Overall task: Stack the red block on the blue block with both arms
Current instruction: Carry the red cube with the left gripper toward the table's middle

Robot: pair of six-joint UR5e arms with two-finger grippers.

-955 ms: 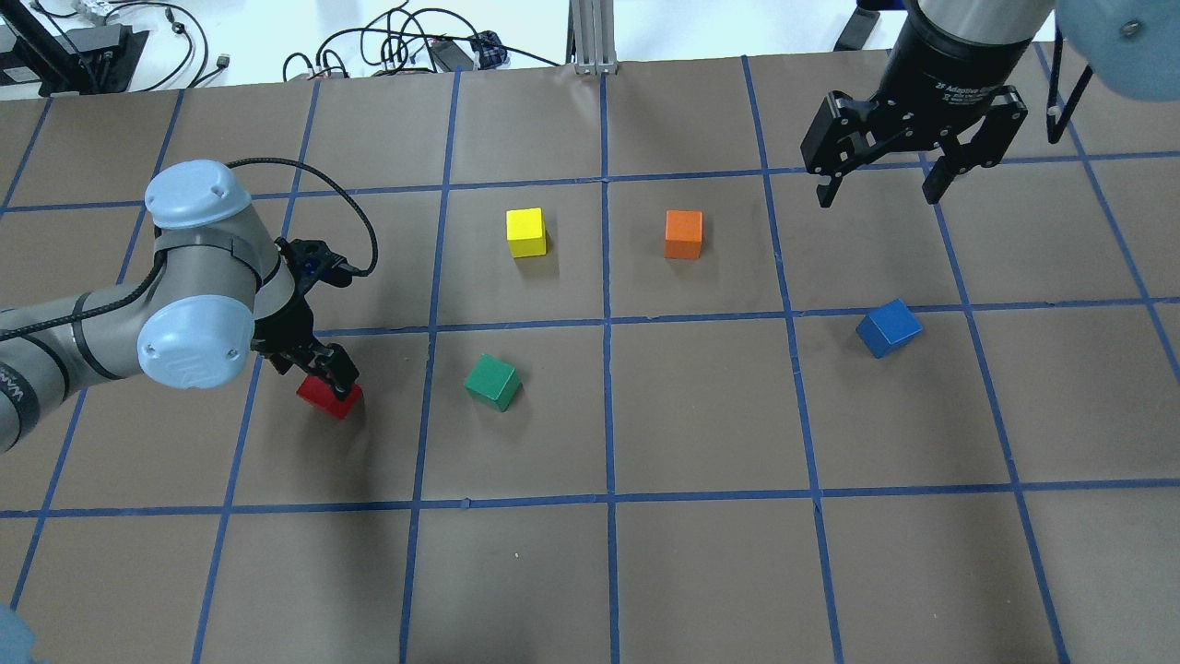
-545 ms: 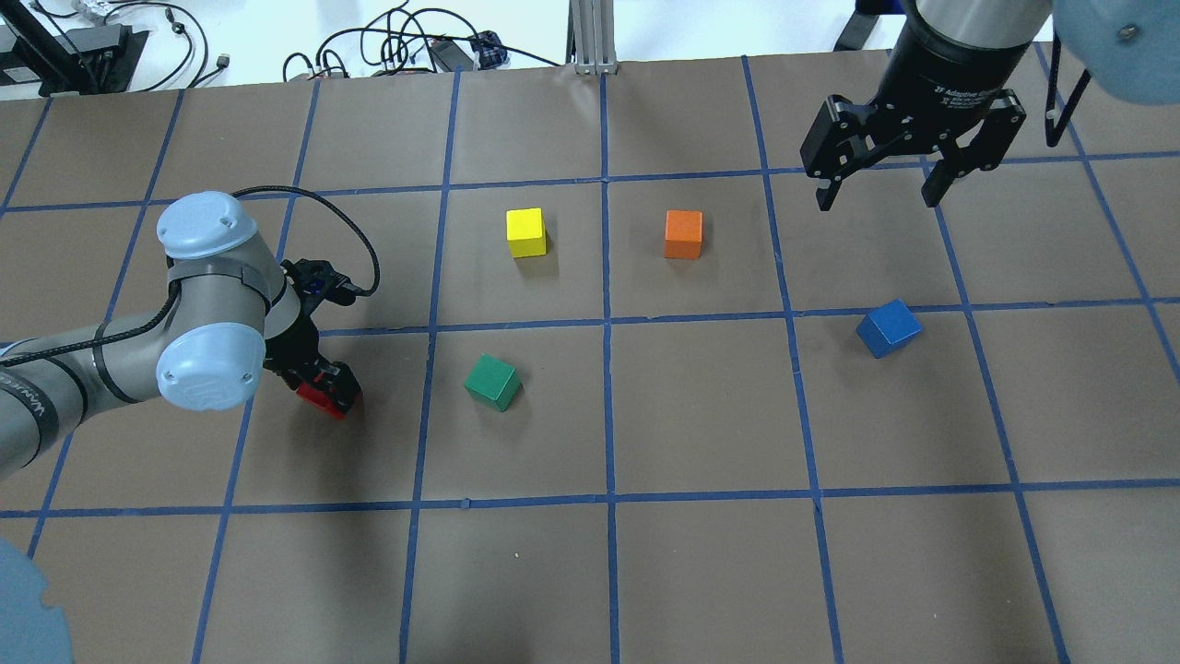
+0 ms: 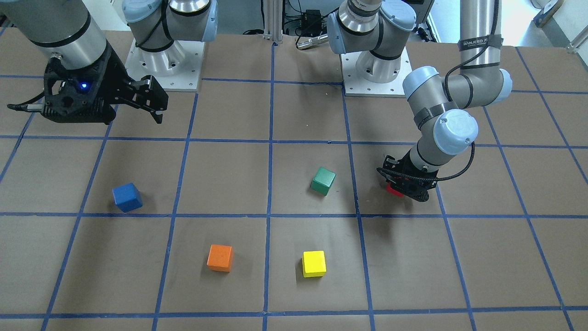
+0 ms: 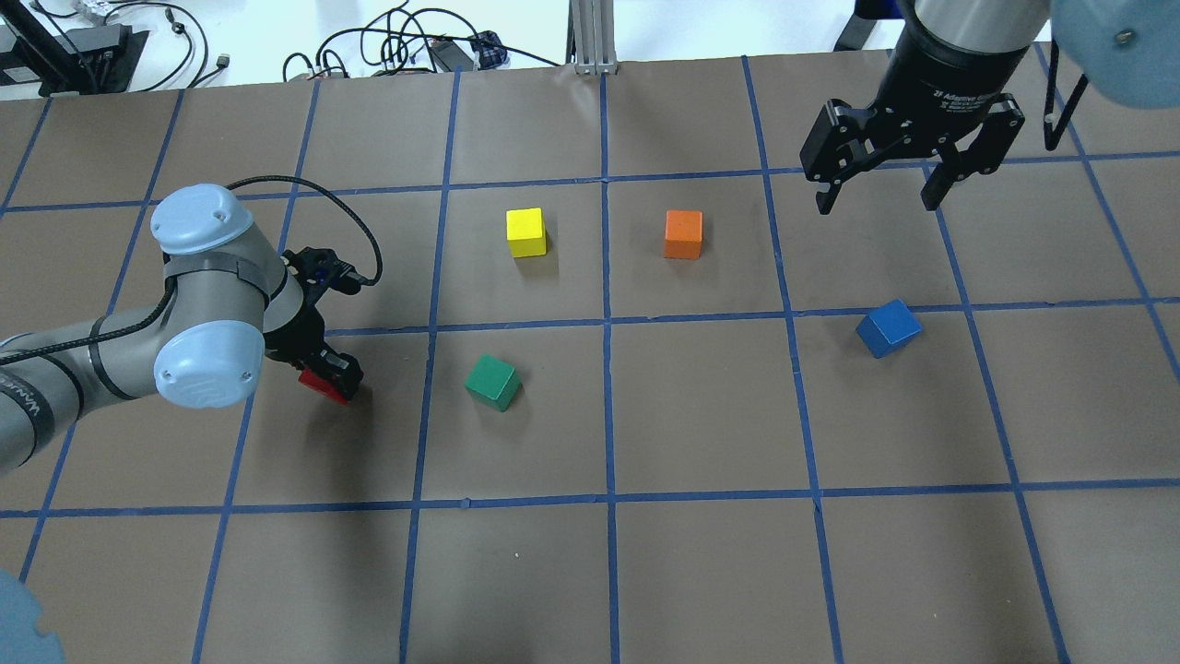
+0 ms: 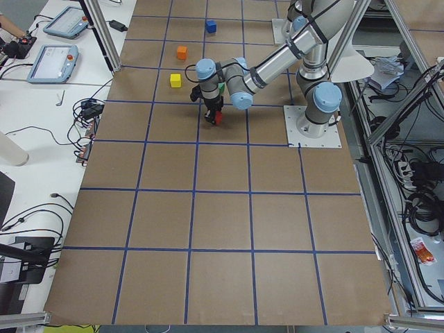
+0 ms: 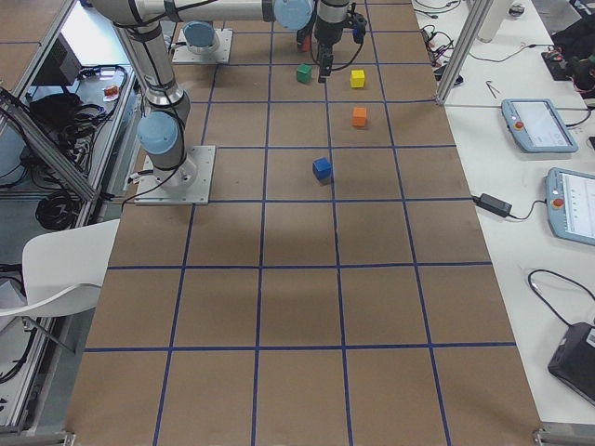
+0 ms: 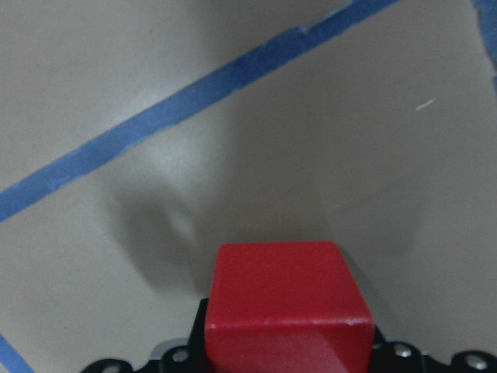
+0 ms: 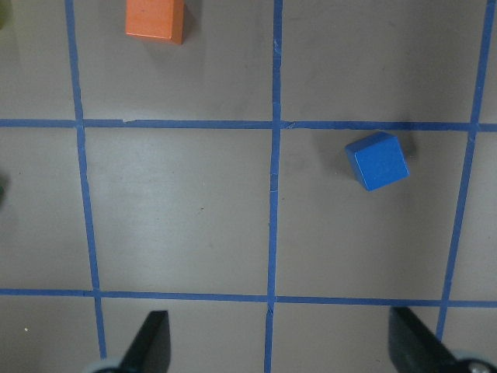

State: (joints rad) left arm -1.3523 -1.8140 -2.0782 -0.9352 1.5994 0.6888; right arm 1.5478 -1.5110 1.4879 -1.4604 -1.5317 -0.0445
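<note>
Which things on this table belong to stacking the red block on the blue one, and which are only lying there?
Belong to the job:
- small solid red cube, clamped in the left gripper
- small solid blue cube, standing free
- right gripper, open and empty

Only lying there:
- small solid green cube
- small solid yellow cube
- small solid orange cube
</note>
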